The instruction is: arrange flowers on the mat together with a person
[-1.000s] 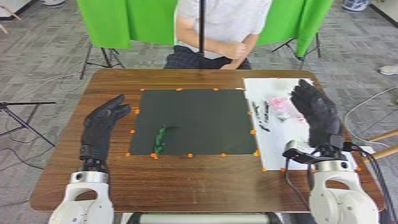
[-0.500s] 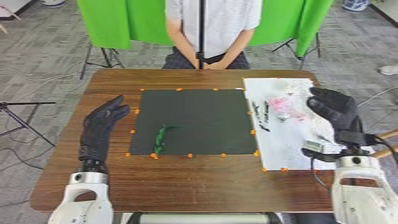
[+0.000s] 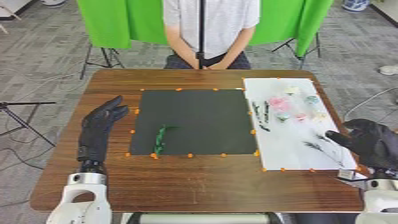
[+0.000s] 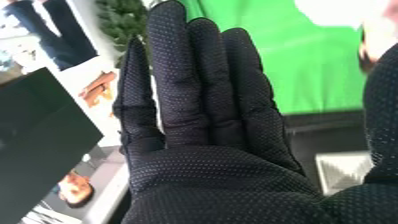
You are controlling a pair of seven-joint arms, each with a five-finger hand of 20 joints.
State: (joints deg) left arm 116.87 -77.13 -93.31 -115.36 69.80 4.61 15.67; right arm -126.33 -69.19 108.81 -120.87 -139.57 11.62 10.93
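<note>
In the head view my left hand (image 3: 103,123) rests over the table's left side, fingers relaxed. My right hand (image 3: 370,143) is at the right edge, beside the white sheet's lower right. The right wrist view shows that right hand (image 4: 209,125) with straight fingers, holding nothing. A green stem (image 3: 161,139) lies on the dark mat (image 3: 200,117), near its lower left. On the white sheet (image 3: 289,157) lie a pink flower (image 3: 279,103), a smaller pink flower (image 3: 300,117), a pale yellow flower (image 3: 291,90), bluish flowers (image 3: 312,99), dark green sprigs (image 3: 266,112) and a thin dark sprig (image 3: 314,146).
Small orange markers (image 3: 190,155) line the mat and sheet on the brown wooden table (image 3: 204,185). A dark vertical pole stands in the middle, beyond the table's far edge. Green cloth (image 3: 293,30) hangs behind.
My right hand has moved right and back toward the near right edge, uncovering the flowers and sprigs on the white sheet. My left hand and the stem on the mat have kept still.
</note>
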